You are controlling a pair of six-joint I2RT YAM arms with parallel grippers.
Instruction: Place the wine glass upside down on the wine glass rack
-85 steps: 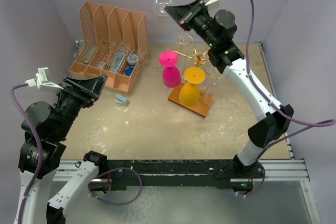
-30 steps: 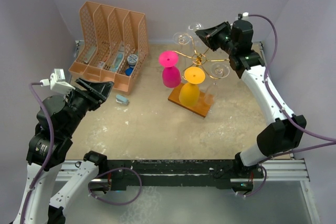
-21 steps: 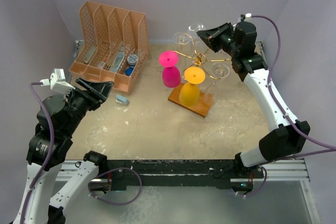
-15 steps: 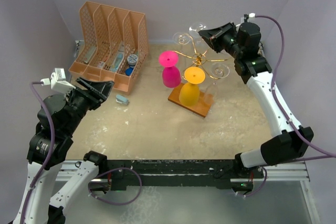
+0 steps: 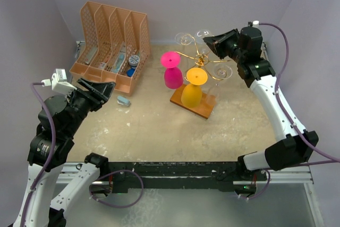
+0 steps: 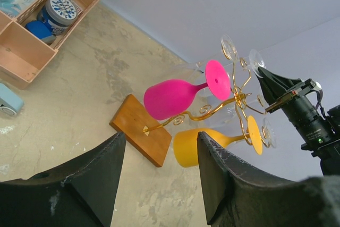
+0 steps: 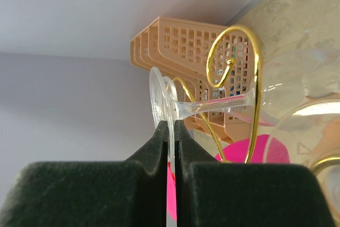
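My right gripper (image 5: 216,42) is shut on the foot of a clear wine glass (image 5: 202,34), held upside down at the top back of the gold wire rack (image 5: 201,57). In the right wrist view the foot (image 7: 162,97) is pinched between the pads, and the stem (image 7: 215,105) runs to a curled gold arm (image 7: 256,86). A pink glass (image 5: 171,73), a yellow glass (image 5: 192,87) and other clear glasses (image 5: 185,39) hang on the rack. My left gripper (image 5: 101,90) is open and empty, far left of the rack (image 6: 234,99).
An orange file organizer (image 5: 109,43) with small items stands at the back left. A small blue-grey object (image 5: 124,100) lies in front of it. The rack's wooden base (image 5: 197,109) sits mid-table. Walls close in behind and on both sides.
My right gripper has carried the clear glass from high at the back middle down and rightward to the rack's top arms. The left arm has hardly moved in the last second.
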